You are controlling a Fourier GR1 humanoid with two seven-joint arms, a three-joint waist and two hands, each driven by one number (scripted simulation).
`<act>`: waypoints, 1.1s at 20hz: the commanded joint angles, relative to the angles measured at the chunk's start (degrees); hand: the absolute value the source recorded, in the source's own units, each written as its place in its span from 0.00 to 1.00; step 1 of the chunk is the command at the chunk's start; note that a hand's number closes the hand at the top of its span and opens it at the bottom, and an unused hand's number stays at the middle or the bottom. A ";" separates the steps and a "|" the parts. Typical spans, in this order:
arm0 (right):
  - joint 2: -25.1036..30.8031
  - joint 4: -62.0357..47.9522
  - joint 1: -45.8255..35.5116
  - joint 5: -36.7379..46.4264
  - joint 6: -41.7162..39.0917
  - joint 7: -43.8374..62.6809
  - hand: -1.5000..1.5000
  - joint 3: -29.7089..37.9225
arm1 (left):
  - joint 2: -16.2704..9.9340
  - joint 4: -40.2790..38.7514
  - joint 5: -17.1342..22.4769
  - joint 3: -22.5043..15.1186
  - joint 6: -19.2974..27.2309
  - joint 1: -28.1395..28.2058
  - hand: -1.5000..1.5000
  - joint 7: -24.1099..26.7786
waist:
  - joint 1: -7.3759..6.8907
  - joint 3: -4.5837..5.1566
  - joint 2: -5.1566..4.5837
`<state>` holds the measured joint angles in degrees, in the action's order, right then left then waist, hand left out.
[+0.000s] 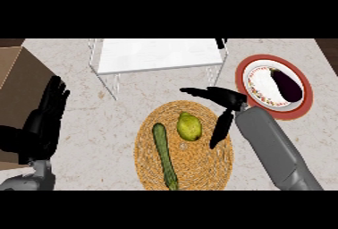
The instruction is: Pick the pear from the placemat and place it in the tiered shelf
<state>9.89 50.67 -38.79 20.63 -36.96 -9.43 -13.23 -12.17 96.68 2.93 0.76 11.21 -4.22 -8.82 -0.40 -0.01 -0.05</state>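
Marbled counter (119, 134) carries the placemat (198, 170); the right hand (221, 100), fingers spread wide, should lower around the pear (189, 126), avoiding the zucchini (165, 156). Left hand (43, 118) rests open.

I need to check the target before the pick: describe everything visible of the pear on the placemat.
The pear is yellow-green with a smooth skin, narrower at its top end and rounder below. It lies on the round woven placemat, in the upper middle part, just right of the long green zucchini; the two do not touch. The right hand is open above and to its right, thumb hanging down beside it, not gripping it.
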 commanded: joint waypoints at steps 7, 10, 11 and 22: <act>-3.27 -3.45 0.35 4.72 2.07 -5.34 0.00 2.38 | 1.76 -5.64 -1.12 2.94 -1.23 -2.83 0.50 2.68 | 0.14 0.01 -0.03; -7.57 -3.47 -1.16 4.70 2.86 -0.23 0.00 3.17 | 1.67 -1.66 -1.81 1.55 -2.15 -1.64 0.50 -0.73 | 0.08 0.00 0.02; -5.41 -8.23 -2.13 6.99 3.76 -6.67 0.00 2.98 | 1.35 -5.00 -0.38 3.35 -3.97 -1.73 0.50 3.94 | -0.07 0.00 -0.08; -9.75 -7.43 0.33 12.50 12.52 -10.33 1.00 -3.04 | 1.98 0.65 -0.47 3.19 -5.37 3.65 0.50 2.24 | -0.54 0.00 -0.07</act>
<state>2.54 45.19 -38.87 31.48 -30.47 -17.47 -13.29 -9.97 96.58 1.08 3.29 7.89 -3.61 -8.39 -0.38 0.08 0.17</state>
